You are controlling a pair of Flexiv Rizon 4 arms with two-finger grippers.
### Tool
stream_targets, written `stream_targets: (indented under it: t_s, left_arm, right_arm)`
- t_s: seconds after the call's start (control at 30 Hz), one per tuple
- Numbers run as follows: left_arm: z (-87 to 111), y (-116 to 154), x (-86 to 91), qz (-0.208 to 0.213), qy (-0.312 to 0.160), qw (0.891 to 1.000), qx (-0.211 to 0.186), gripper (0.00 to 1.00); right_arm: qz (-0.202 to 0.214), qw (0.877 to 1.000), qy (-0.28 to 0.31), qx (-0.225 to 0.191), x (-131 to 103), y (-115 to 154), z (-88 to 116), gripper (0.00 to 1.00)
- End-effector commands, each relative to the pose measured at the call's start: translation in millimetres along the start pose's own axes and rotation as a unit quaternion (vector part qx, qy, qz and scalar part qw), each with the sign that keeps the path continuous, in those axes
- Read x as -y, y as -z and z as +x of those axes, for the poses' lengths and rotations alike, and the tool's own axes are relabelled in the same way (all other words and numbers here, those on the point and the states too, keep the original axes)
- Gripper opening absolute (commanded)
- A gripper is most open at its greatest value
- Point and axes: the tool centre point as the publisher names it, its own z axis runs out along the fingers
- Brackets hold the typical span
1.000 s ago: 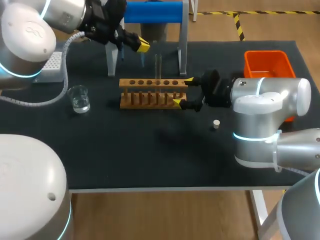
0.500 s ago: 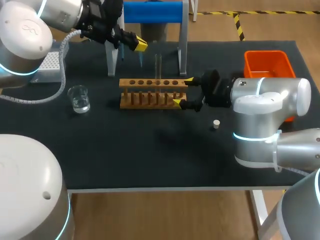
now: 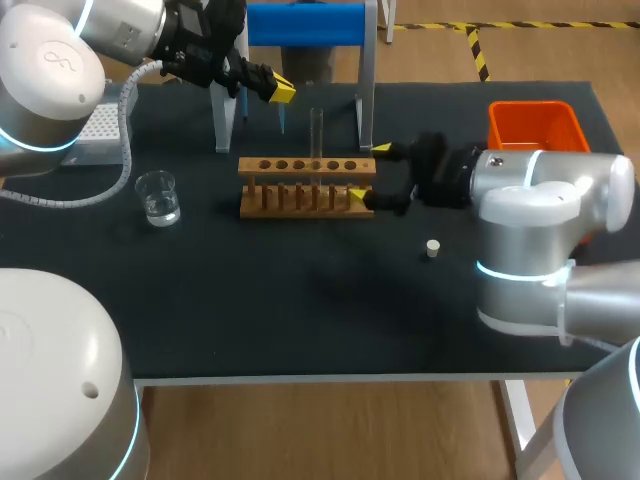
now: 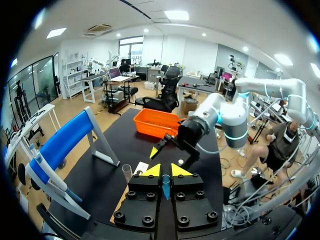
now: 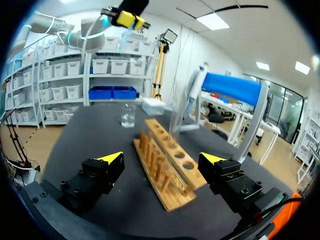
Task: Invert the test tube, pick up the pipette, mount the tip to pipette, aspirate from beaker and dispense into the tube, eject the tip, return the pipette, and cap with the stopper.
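My right pincer (image 3: 370,172) is spread wide around the end of the wooden rack (image 3: 300,165) and has risen slightly. The test tube (image 3: 317,128) stands upright in that rack. My left pincer (image 4: 165,170) hasn't moved and pinches a slim blue piece (image 4: 165,186).

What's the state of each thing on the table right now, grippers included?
Test tube: upright in rack, uncapped.
Stopper: loose on table.
Beaker: upright, holds clear liquid.
Pipette: hanging on its stand.
Left gripper: shut on blue tip.
Right gripper: open, astride rack's end.
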Motion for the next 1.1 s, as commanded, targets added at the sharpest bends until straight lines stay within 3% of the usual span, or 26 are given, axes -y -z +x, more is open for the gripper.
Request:
stream_targets:
  t_s: [0.03, 0.27, 0.5, 0.9, 1.1]
  left_arm:
    - [-0.8, 1.1, 0.9, -0.003, 0.0, 1.0, -0.002, 0.0]
    - [-0.8, 1.1, 0.9, -0.003, 0.0, 1.0, -0.002, 0.0]
    - [-0.8, 1.1, 0.9, -0.003, 0.0, 1.0, -0.002, 0.0]
    - [-0.8, 1.1, 0.9, -0.003, 0.0, 1.0, -0.002, 0.0]
    - [14.3, -1.6, 10.9, -0.022, -0.035, 0.999, 0.007, 0.0]
  right_arm:
    - [-0.053, 0.998, 0.007, -0.023, -10.3, 47.2, 5.6, 1.0]
    - [-0.122, 0.988, 0.013, -0.09, -33.5, 62.4, 14.3, 1.0]
    - [-0.162, 0.978, 0.005, -0.131, -58.2, 62.7, 22.5, 1.0]
    - [-0.191, 0.966, 0.004, -0.176, -102.4, 44.1, 44.7, 1.0]
    - [-0.194, 0.962, 0.0, -0.191, -117.0, 32.8, 57.3, 1.0]
